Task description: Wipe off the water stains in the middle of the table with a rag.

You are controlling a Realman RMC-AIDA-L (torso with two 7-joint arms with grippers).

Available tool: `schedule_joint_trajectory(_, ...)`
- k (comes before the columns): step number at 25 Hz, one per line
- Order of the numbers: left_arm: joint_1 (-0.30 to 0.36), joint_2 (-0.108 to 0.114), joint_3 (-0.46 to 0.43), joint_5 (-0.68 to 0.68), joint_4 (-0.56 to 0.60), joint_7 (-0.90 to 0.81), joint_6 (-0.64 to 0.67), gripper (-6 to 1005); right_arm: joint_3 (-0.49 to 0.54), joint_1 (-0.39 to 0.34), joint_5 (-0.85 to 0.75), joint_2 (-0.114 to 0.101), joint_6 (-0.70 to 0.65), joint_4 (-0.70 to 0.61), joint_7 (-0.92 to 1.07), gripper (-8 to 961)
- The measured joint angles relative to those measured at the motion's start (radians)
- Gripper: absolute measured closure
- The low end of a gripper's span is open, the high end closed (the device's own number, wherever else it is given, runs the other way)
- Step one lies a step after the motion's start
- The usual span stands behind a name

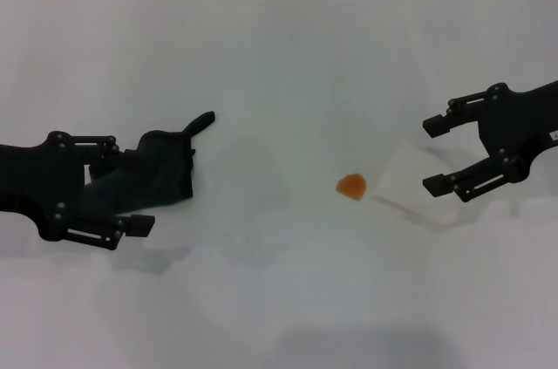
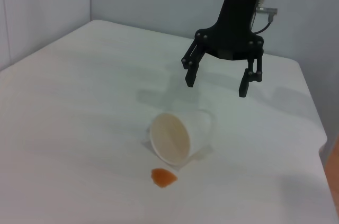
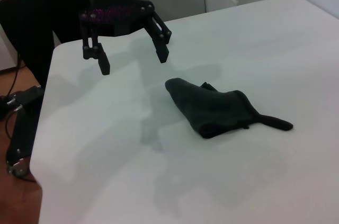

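The rag (image 1: pixel 161 173) lies crumpled on the white table (image 1: pixel 279 55) at the left, its pointed corner tab toward the far side. My left gripper (image 1: pixel 131 184) is open and empty, hovering over the rag's near-left part. The right wrist view shows the left gripper (image 3: pixel 134 63) raised above the table just beside the rag (image 3: pixel 217 107). The water stain (image 1: pixel 351 185) is a small orange blot right of centre; it also shows in the left wrist view (image 2: pixel 163 177). My right gripper (image 1: pixel 429 154) is open and empty at the right, also seen in the left wrist view (image 2: pixel 216 87).
A white cup (image 1: pixel 410 186) lies on its side just right of the stain, mouth toward it, below my right gripper; it also shows in the left wrist view (image 2: pixel 177 136). The table's edge (image 3: pixel 42 144) drops to the floor behind my left arm.
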Motion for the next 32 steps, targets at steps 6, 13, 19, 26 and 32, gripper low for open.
schedule_joint_trajectory(6, 0.001, 0.0, -0.004, 0.0, 0.0, -0.002, 0.0, 124, -0.001, -0.001, -0.011, -0.008, -0.002, -0.001, 0.03, 100)
schedule_joint_trajectory(13, 0.001, -0.001, -0.004, 0.001, 0.0, -0.002, -0.002, 124, 0.0, -0.011, -0.028, -0.011, 0.014, -0.001, 0.046, 105)
schedule_joint_trajectory(19, 0.0, -0.002, -0.004, 0.001, 0.0, -0.003, -0.004, 124, 0.0, -0.015, -0.047, -0.011, 0.02, 0.002, 0.047, 110)
schedule_joint_trajectory(26, 0.0, -0.003, -0.004, 0.001, 0.0, -0.004, -0.006, 123, 0.0, -0.015, -0.052, -0.012, 0.021, 0.002, 0.048, 115)
schedule_joint_trajectory(32, 0.0, -0.003, -0.004, 0.0, 0.0, -0.004, -0.008, 123, -0.005, -0.015, -0.052, -0.012, 0.023, 0.004, 0.048, 119)
